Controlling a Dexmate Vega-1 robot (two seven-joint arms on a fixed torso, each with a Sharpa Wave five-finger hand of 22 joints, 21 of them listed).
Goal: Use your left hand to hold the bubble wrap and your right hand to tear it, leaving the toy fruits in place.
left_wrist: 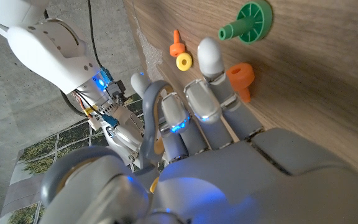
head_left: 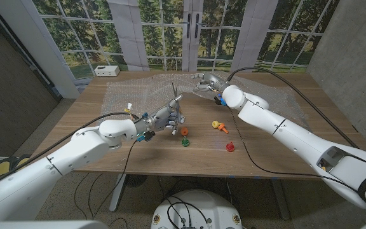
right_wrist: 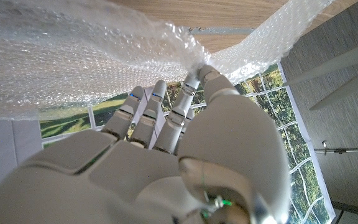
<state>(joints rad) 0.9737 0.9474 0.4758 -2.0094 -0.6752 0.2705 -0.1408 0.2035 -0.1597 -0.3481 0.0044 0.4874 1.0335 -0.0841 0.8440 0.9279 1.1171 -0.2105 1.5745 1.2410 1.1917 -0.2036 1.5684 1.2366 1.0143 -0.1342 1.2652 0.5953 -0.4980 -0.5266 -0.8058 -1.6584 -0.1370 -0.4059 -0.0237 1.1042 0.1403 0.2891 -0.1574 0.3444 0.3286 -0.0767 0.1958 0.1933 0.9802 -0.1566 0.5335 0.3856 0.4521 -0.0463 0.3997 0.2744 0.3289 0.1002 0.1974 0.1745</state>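
The clear bubble wrap lies across the back half of the wooden table. My right hand pinches its raised middle edge and lifts it off the table; the right wrist view shows the fingertips closed on the bubble wrap. My left hand hovers at the wrap's front edge, fingers curled closed, a thin metal item held in them. Toy fruits lie just in front: orange, green, yellow-orange, red. The left wrist view shows green, orange and yellow-orange beyond the fingertips.
A small white box stands at the back left corner. Black cables run over the table along both arms. A curtain printed with a glass door and windows closes off the space behind the table.
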